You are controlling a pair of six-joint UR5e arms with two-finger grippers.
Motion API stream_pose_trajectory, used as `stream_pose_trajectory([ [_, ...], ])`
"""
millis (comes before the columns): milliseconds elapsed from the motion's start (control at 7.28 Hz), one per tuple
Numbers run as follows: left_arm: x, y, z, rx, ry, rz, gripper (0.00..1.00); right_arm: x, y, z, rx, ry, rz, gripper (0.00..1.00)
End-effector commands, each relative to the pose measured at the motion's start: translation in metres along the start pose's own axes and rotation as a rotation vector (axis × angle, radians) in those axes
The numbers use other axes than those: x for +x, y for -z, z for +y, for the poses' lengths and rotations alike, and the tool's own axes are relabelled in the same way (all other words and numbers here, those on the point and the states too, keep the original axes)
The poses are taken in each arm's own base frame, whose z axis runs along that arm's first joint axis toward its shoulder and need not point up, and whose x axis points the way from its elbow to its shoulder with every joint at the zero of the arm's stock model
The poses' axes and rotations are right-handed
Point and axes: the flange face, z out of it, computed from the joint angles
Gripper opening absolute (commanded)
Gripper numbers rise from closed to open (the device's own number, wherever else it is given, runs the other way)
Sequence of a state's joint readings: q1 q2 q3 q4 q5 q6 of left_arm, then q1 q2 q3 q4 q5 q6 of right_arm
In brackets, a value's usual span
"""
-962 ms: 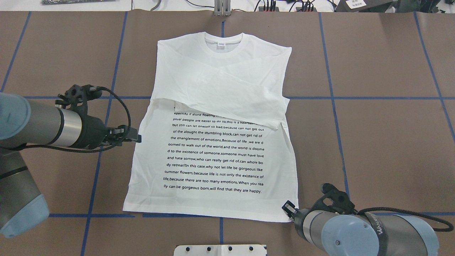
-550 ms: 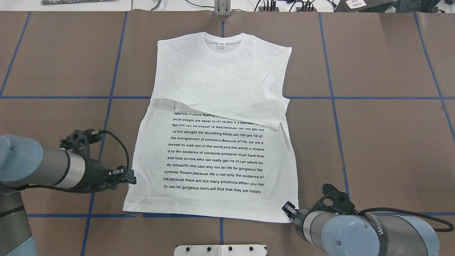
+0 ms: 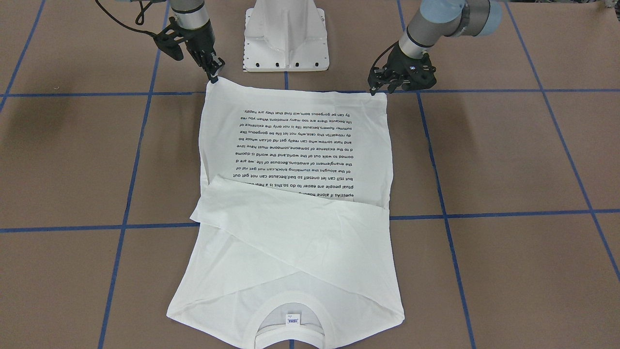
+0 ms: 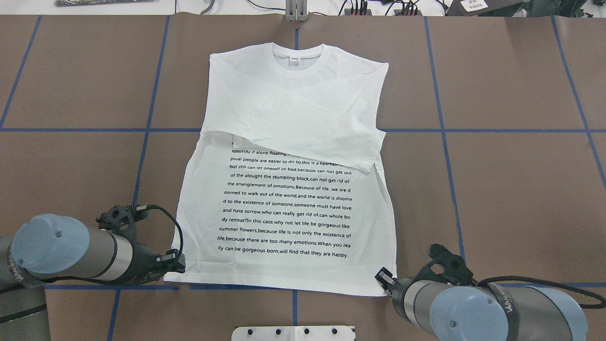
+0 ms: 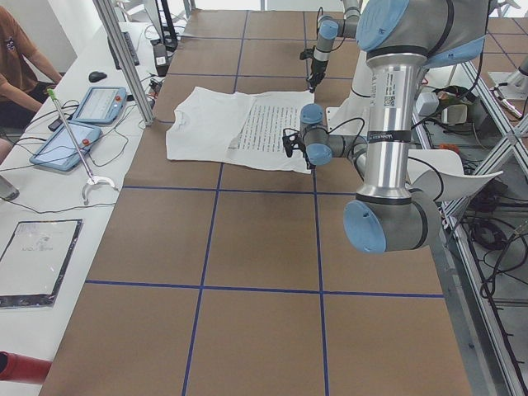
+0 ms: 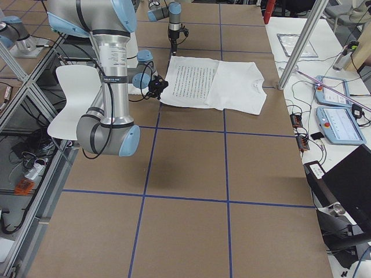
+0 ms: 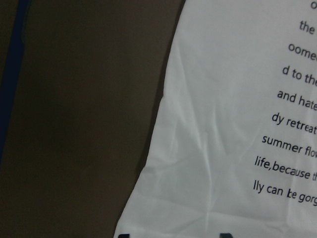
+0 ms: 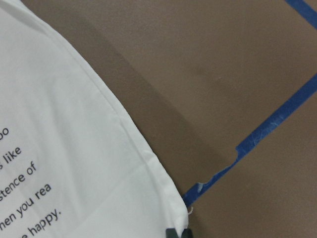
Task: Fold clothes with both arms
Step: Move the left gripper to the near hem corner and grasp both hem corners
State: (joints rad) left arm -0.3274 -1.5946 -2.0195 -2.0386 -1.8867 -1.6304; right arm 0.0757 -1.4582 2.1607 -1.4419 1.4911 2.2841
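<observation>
The white T-shirt (image 4: 284, 213) lies flat on the brown table, collar (image 4: 298, 59) at the far end, both sleeves folded across the chest above the black text block (image 4: 289, 203). My left gripper (image 4: 177, 266) is low at the hem's left corner; in the left wrist view its two dark fingertips stand apart at the bottom edge, open, with the cloth (image 7: 223, 148) ahead of them. My right gripper (image 4: 384, 278) sits at the hem's right corner, and in the right wrist view its tips are together on the cloth's corner (image 8: 176, 218). In the front view the left gripper (image 3: 377, 88) and right gripper (image 3: 214, 77) flank the hem.
The white pedestal base (image 4: 293, 333) stands just behind the hem, between the arms. Blue tape lines (image 4: 440, 130) grid the table. Cables and plugs (image 4: 378, 7) lie along the far edge. A side bench with tablets (image 5: 82, 107) and a metal post (image 5: 124, 58) runs beyond the collar end.
My left arm has moved back toward the robot along the shirt's left edge, from mid-side down to the hem corner. The right arm and the shirt have not moved.
</observation>
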Motion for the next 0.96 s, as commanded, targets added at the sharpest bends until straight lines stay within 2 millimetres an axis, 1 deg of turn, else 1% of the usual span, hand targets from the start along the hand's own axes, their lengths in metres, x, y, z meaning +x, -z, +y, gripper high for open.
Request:
stream_pose_trajectory([
  [0,-0.005,-0.008,0.001,-0.003,0.008,-0.035,0.63,0.0,0.002,0.0,-0.002,0.0,-0.002,0.0],
  [824,-0.005,-0.019,0.002,-0.01,0.008,-0.052,0.61,0.0,0.002,0.0,-0.001,0.0,-0.001,0.0],
])
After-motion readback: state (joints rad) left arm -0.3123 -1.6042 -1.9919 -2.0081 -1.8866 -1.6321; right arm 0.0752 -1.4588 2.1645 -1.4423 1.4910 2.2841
